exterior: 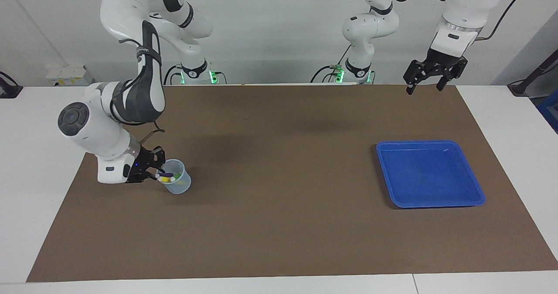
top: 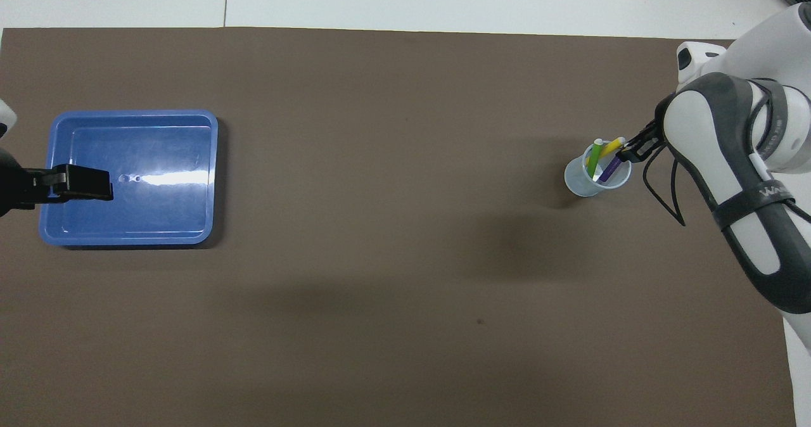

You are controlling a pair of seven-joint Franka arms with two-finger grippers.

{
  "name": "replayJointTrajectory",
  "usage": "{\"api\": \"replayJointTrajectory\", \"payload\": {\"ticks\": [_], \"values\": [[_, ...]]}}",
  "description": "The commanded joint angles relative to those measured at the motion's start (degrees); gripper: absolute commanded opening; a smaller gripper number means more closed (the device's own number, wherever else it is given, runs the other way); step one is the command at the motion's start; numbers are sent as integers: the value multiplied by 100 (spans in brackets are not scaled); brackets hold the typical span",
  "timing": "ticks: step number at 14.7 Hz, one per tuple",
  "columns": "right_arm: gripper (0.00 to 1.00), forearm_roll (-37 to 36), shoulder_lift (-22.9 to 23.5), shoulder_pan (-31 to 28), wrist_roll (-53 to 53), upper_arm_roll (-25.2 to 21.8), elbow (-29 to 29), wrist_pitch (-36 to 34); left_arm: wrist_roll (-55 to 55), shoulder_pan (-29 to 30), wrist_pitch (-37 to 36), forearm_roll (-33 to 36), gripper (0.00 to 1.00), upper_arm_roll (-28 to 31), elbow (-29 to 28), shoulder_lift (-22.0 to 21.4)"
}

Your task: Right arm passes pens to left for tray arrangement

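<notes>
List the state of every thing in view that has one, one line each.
tray: empty, flat on the mat.
cup: upright, holding all three pens.
purple pen: leaning in the cup, top end at the right gripper's tips.
yellow pen: leaning in the cup.
green pen: leaning in the cup.
right gripper: at the cup's rim, part open at the purple pen.
left gripper: open, raised, holding nothing.

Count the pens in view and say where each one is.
3, all standing in the cup at the right arm's end: the green pen, the yellow pen and the purple pen. The tray holds none.
</notes>
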Motion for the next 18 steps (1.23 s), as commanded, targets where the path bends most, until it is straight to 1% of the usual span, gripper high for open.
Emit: {"api": "replayJointTrajectory", "payload": {"ticks": [1,4,9,11,14,16,17,18], "values": [[32,-52,-216,-30,-167,35,-327,158,45,49,37,56,100,7,-158,-161],[32,-52,-216,-30,-193,35,-336,158,159,-22,45,64,100,-10,-123,-144],[32,-52,-216,-30,-228,35,-336,158,107,49,28,56,100,-2,-141,-161],[30,-52,-216,-30,-228,35,-336,158,80,57,28,56,100,-2,-132,-152],[18,-52,-216,-30,-237,35,-336,158,106,58,28,56,100,-2,-141,-152],[4,-52,-216,-30,-272,35,-336,158,115,58,19,56,100,-2,-141,-152],[0,-52,-216,-30,-281,35,-327,158,115,58,19,56,100,-2,-141,-152],[0,-52,-216,-30,-281,35,-336,158,124,58,19,56,100,-2,-141,-152]]}}
